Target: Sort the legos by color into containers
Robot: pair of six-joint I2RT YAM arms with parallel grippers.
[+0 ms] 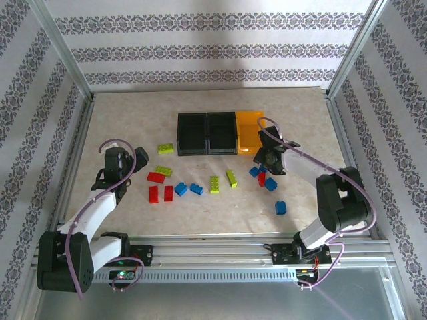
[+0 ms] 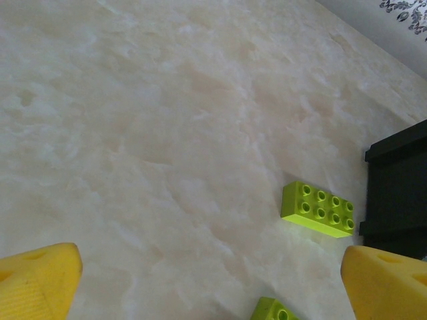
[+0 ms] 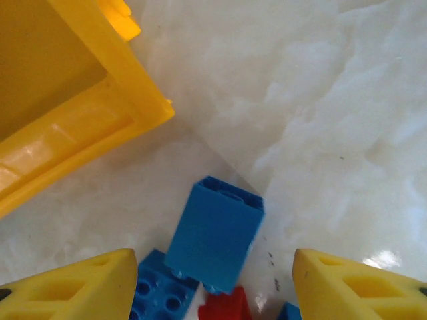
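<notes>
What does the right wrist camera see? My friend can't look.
A blue lego sits between the yellow fingers of the open right claw, beside another blue brick and a red one. A yellow bin is upper left on the table.

Bright even light, soft shadows, blurred wrist-view edges

Beige marbled tabletop point(image 1: 133, 120), patterned striped wallpaper walls point(image 1: 213, 40), aluminium frame rails point(image 1: 213, 247)
</notes>
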